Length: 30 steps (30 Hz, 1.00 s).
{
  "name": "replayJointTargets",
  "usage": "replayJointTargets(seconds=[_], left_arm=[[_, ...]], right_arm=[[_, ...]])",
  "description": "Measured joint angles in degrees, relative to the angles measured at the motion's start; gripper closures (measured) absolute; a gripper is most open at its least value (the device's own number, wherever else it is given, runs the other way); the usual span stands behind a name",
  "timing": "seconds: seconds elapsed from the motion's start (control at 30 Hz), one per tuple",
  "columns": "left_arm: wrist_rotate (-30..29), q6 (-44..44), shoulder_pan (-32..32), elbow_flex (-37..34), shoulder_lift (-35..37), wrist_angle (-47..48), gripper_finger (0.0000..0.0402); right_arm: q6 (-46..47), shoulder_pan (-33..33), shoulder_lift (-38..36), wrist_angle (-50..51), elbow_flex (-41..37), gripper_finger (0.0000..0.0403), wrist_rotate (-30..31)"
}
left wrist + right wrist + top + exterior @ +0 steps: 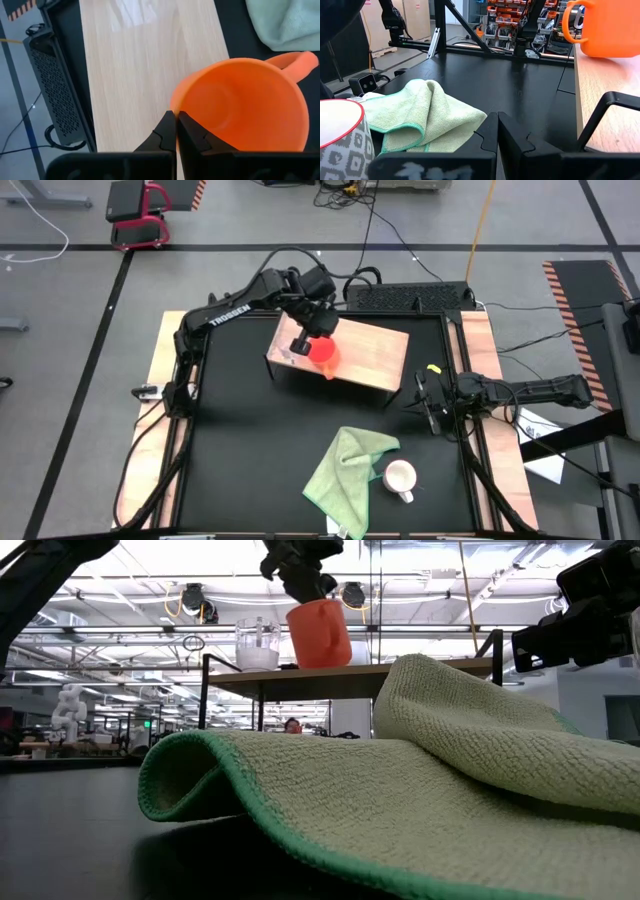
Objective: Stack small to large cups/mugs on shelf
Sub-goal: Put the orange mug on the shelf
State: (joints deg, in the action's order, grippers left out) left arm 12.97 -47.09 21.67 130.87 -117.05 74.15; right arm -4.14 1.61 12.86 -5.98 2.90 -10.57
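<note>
Orange mug (245,107) hangs from my left gripper (177,131), pinched by its thin rim over the shelf (375,350), beside the glass cup (257,644). Stiff, light, slick-looking, so I judge it could swing. Right gripper (497,134) idles clenched, empty, near the white mug (400,476).

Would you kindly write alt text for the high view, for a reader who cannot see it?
The left pincer, shut on the orange mug, holds it over the wooden shelf. The right pincer waits shut beside the shelf, and a white mug stands by a green cloth on the black table.
</note>
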Motion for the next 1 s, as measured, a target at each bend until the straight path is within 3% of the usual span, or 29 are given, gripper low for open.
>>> replayJointTargets(seconds=[0.3, 0.7, 1.0], left_arm=[[-9.0, 1.6, -0.2, 0.4, -4.1, 0.9, 0.0401], [-12.1, 0.6, 0.5, -0.1, -5.1, 2.5, 0.0400], [-10.9, 0.4, 0.5, -0.1, -3.6, 0.8, 0.0400]], right_arm=[[0.0, 0.0, 0.1, 0.3, 0.0, 0.0403, 0.0], [-0.9, 0.0, 0.6, 0.2, 0.0, 0.0403, 0.0], [-1.0, 0.0, 0.6, 0.1, 0.0, 0.0403, 0.0]])
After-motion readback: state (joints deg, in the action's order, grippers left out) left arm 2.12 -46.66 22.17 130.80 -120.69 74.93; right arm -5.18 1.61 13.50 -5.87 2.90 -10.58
